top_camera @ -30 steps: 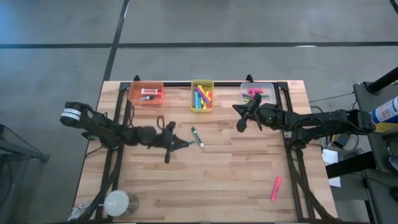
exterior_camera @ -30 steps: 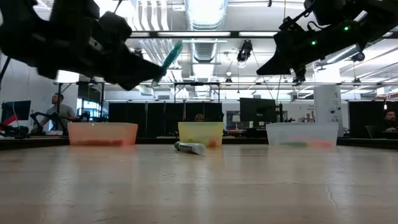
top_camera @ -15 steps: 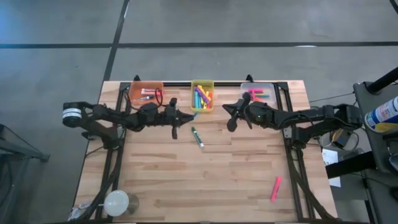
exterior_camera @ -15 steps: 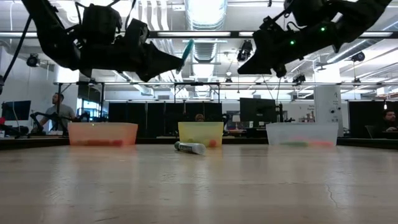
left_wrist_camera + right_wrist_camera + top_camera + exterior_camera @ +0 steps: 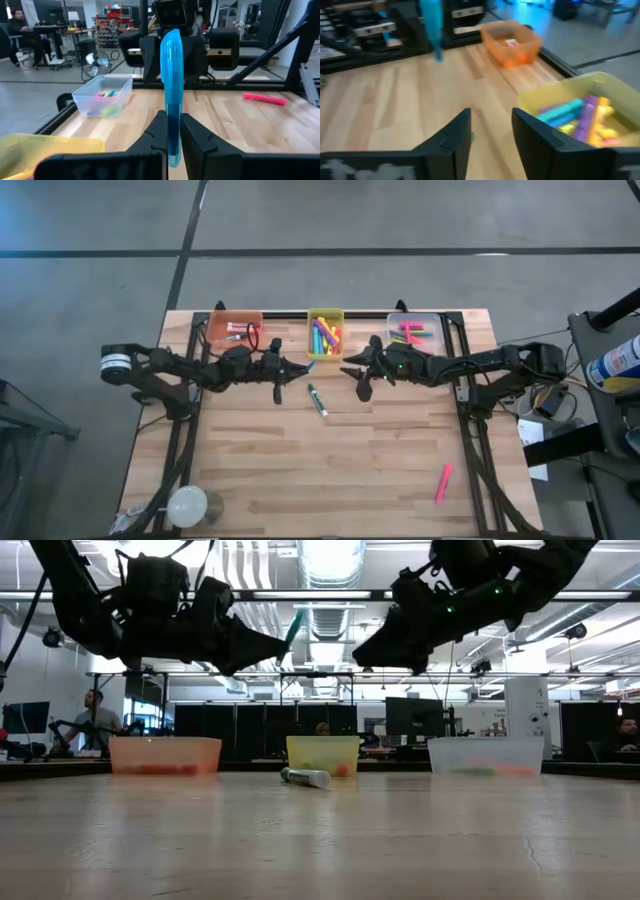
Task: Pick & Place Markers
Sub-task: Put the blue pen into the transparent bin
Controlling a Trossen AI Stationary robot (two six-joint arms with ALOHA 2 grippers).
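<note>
Markers lie in several places: nearest the front edge a pink marker [image 5: 443, 482] lies alone on the table [image 5: 380, 470], well apart from both arms; a green marker [image 5: 316, 399] lies mid-table between the grippers; and a blue marker [image 5: 171, 95] is pinched upright in the left gripper [image 5: 297, 367], whose fingers are closed on its lower barrel, raised above the wood just short of the yellow bin [image 5: 325, 315]. That carry looks like the step in hand; I judge the next move to be the right gripper closing in to take the blue marker from the left. The right gripper [image 5: 352, 372] hovers just beside, fingers parted and holding nothing, so the gap between the two arms is tight. Farther back stand the orange bin [image 5: 235, 317] and clear bin [image 5: 415, 319] along the far edge, with little spare room behind them.
</note>
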